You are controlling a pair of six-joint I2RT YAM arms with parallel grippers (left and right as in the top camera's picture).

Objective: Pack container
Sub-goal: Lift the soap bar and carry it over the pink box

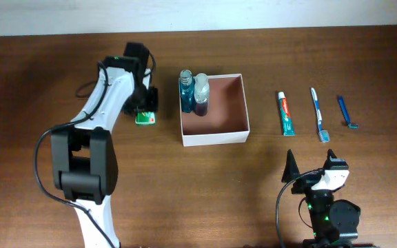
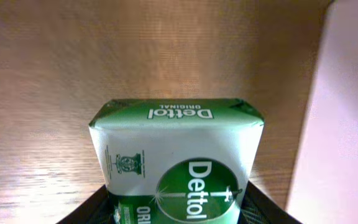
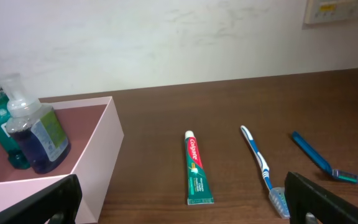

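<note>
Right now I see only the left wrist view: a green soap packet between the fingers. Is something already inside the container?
Observer: Yes. A teal bottle and a dark bottle stand in the far left corner of the container.
Operator: And the other arm?
Observer: The right gripper is held well above the table, right of the container, open and empty.
Operator: What lies outside, besides my soap packet?
Observer: Toothpaste, toothbrush and razor, in a row right of the container.
</note>
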